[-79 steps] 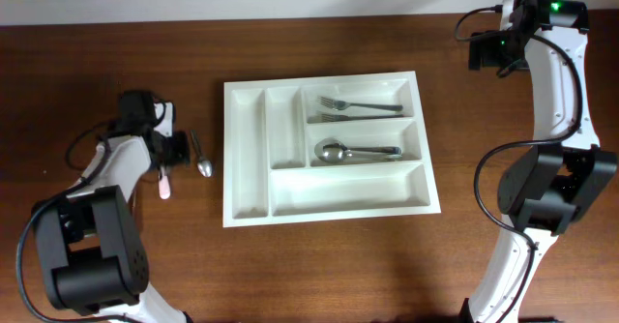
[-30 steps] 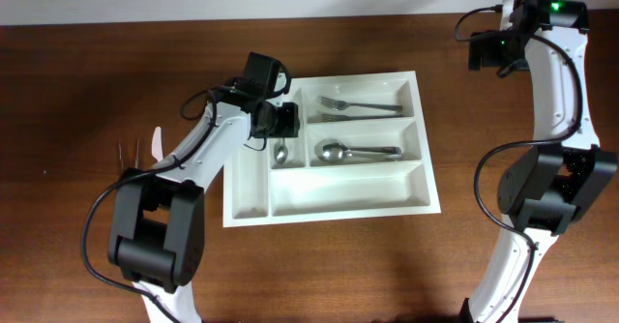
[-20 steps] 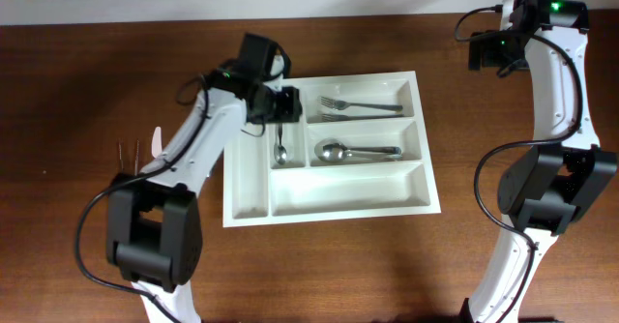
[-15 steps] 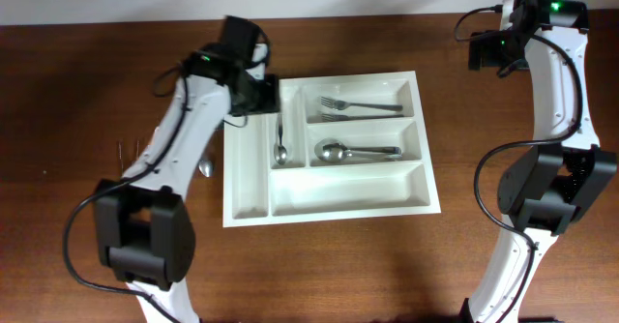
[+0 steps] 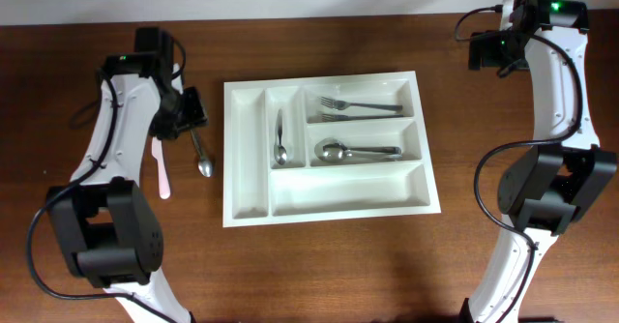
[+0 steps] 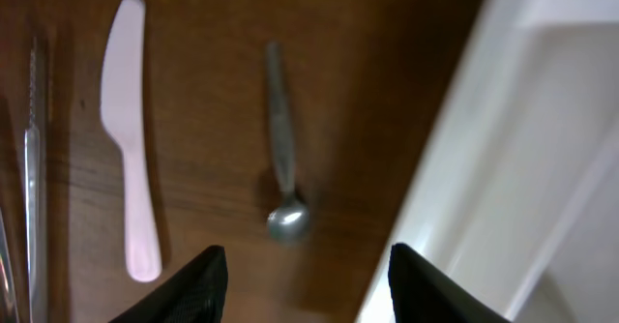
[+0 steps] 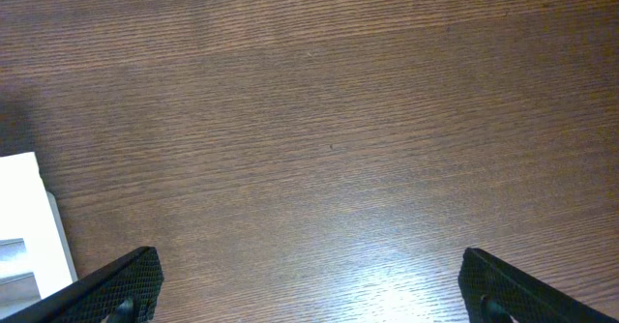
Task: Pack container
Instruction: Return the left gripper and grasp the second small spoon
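A spoon point(image 5: 280, 136) now lies in the container point(image 5: 247, 168), and the empty left fingers point(image 6: 198, 284) have swung back leftward.

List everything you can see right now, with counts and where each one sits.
Tray: one, white, table centre.
Forks: two, silver, tray's top-right compartment.
Large spoons: silver, count unclear, middle-right compartment.
Small spoon: one, silver, second narrow compartment.
Loose spoon: one, silver, table left of tray.
Knife: one, pink, left of that spoon.
Thin metal utensils: two, silver, far left, kind unclear.
Left arm: jaws open, empty, near loose spoon.
Right arm: jaws open, empty, over bare table.
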